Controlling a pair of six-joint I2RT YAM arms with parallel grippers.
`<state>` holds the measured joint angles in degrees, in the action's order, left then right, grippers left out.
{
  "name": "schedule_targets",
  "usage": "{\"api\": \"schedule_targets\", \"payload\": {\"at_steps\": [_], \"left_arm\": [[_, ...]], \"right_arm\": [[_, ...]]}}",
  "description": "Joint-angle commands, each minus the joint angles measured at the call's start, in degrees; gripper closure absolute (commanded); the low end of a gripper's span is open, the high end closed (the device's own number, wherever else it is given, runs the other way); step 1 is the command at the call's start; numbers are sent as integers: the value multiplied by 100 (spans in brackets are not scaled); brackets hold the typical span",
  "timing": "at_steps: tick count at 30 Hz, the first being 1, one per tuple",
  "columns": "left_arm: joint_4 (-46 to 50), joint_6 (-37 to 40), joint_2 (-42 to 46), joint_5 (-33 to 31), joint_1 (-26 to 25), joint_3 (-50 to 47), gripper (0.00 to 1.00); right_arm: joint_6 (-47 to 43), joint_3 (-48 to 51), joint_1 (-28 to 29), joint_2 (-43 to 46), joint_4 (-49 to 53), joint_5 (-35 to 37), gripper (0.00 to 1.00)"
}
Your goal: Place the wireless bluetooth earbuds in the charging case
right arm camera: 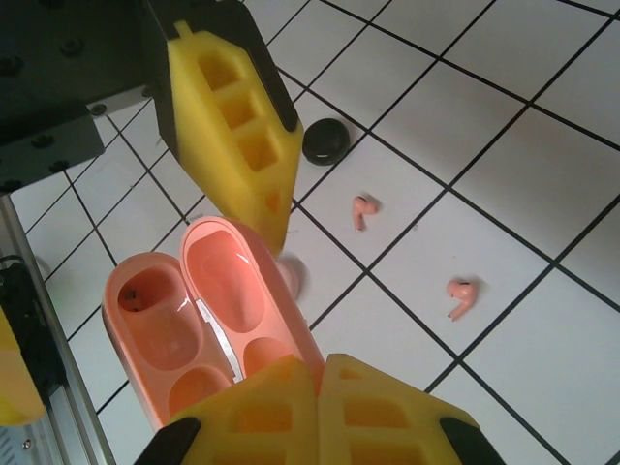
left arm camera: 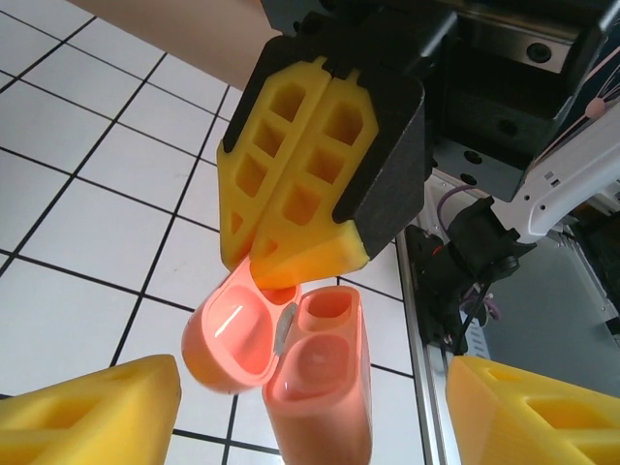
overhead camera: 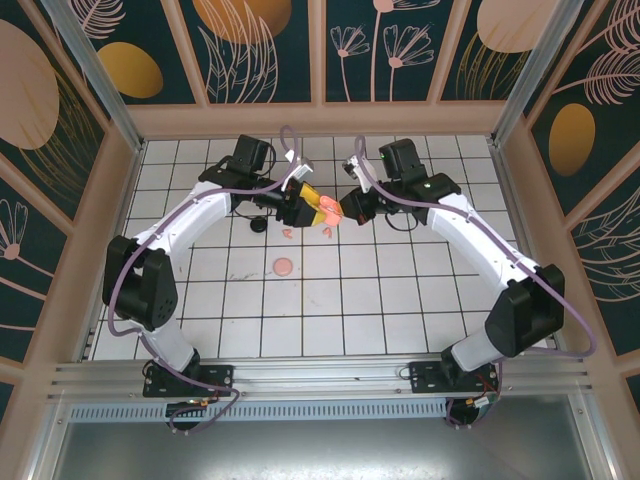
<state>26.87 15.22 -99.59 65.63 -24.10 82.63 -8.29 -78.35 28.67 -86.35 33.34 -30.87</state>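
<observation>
Two coral-pink stemmed earbuds [right arm camera: 363, 210]: apart on white tiled table [right arm camera: 504, 116]
Coral-pink plastic charging case [right arm camera: 194, 320]: lid open (hollow wells showing), aloft
Right gripper [right arm camera: 320, 378]: clamped on case
Left gripper [left arm camera: 315, 392]: fingers apart, flanking case

Glossy coral-pink charging case [right arm camera: 160, 325], oblong with rounded ends, held aloft over the white-tiled tabletop [right arm camera: 504, 116]. Lid swung wide open beside the body (hinge along one long side), smooth hollow inside; two wells showing in the body. Pinched at one end by the closed right claw [right arm camera: 320, 366]. Down on the tiles, two coral-pink earbuds [right arm camera: 363, 210], small and short-stemmed, lying loose on neighbouring squares, second earbud [right arm camera: 461, 295] farther from the case.
</observation>
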Motion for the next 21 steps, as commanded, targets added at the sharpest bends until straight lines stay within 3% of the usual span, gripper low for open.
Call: {"api": "schedule_targets", "payload": {"at_steps": [1, 13, 21], "left_arm": [[107, 220, -87, 218, 28, 6, 30], [151, 346, -138, 319, 28, -28, 48], [153, 376, -133, 420, 28, -36, 68]], "right_arm": [[-67, -293, 82, -98, 59, 73, 100], [-6, -357, 165, -157, 1, 177, 100], [38, -411, 236, -192, -40, 191, 100]]}}
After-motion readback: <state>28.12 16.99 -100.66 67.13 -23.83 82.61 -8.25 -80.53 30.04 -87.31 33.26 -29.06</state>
